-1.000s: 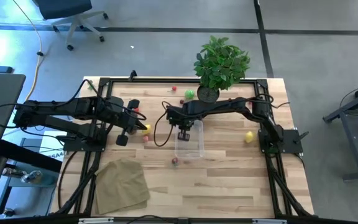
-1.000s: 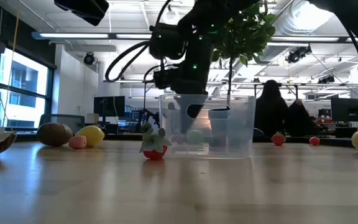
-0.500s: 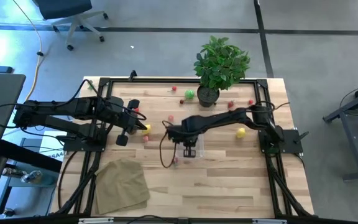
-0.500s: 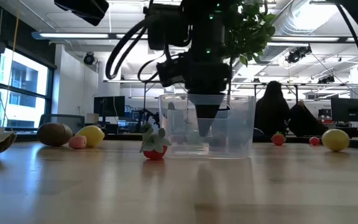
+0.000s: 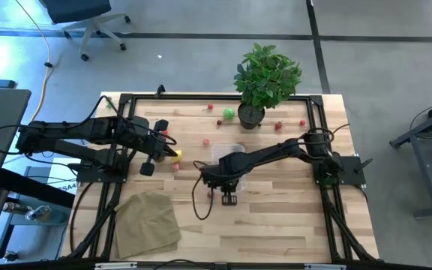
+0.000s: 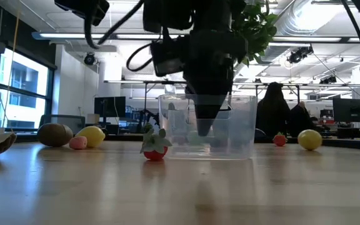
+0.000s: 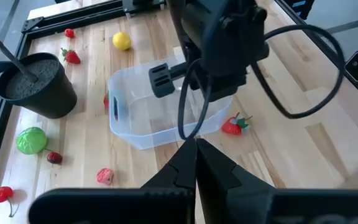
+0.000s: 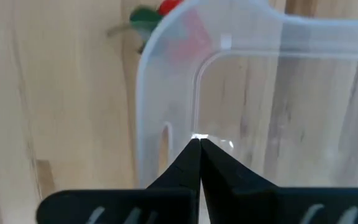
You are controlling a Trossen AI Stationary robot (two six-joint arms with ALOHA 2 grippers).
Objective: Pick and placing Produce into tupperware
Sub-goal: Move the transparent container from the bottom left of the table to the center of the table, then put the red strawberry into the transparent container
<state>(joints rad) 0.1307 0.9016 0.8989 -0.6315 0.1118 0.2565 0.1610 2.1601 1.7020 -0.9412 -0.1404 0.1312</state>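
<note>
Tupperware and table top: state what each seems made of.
Tupperware: apparently clear, glossy plastic; the wood grain and a strawberry show through its walls, and its rim glints. Table top: seemingly light wood in a smooth finish, with visible plank seams and grain.

Clear, lidless tupperware (image 7: 160, 118) with rounded corners, upright mid-desk, nothing visible inside. Scattered produce: strawberry (image 7: 232, 126) just beside one corner; yellow lemon (image 7: 122, 41), green piece (image 7: 31, 140), cherries and small red bits (image 7: 105, 177) spread farther off; brown kiwi (image 6: 54, 134) and another lemon (image 6: 92, 135) together.
</note>
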